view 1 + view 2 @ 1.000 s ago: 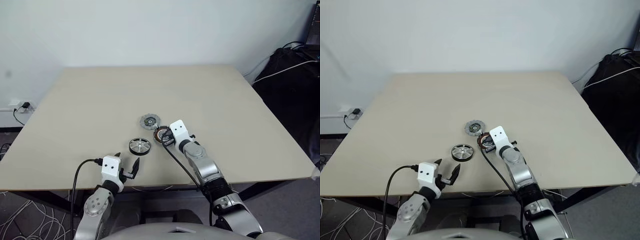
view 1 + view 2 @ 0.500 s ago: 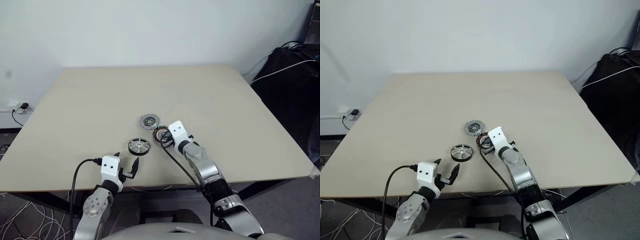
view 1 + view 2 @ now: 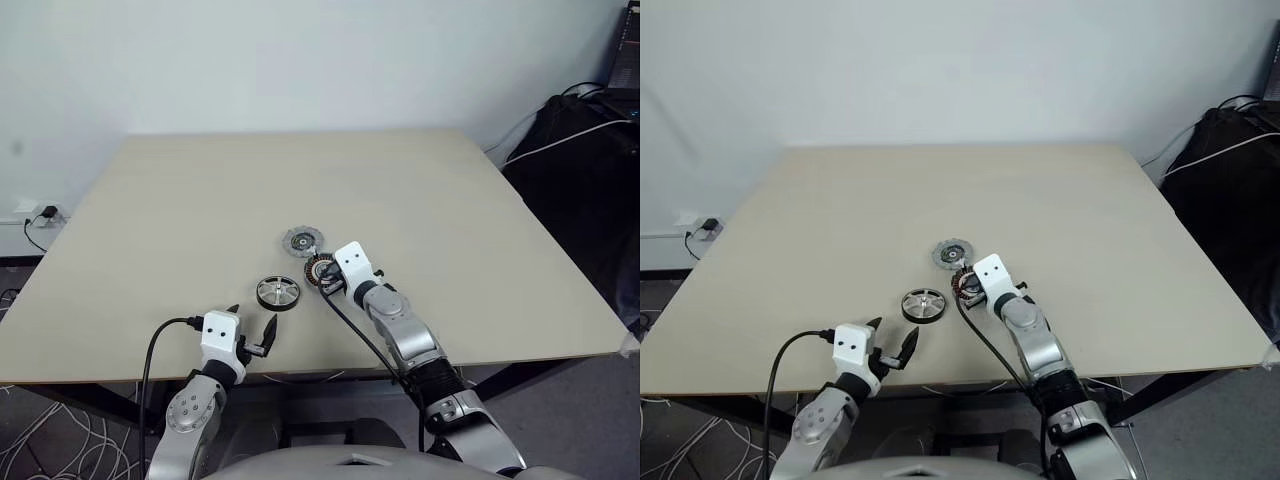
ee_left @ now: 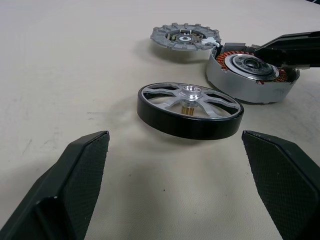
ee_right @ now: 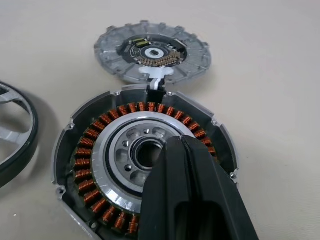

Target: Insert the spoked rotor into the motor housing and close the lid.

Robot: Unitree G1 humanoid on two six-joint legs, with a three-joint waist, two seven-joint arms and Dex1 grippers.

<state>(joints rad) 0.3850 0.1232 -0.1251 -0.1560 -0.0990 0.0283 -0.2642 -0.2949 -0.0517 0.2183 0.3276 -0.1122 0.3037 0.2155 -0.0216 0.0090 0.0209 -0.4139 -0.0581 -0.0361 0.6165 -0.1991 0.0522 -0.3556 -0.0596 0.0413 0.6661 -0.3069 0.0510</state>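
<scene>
Meanwhile the right gripper [image 5: 187, 165], jaws closed and empty, rests over the motor housing [image 5: 100, 165], while the left gripper [image 4: 175, 165] gapes wide, the spoked rotor [image 4: 190, 110] lying just beyond its jaws.

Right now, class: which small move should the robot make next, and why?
Probably ease the open left gripper forward around the spoked rotor. It lies free on the table just beyond those fingers, while the shut right gripper rests over the motor housing.

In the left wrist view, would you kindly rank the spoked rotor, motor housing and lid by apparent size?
1. spoked rotor, nearest the camera
2. motor housing
3. lid, farthest, so its true size is unsure
</scene>
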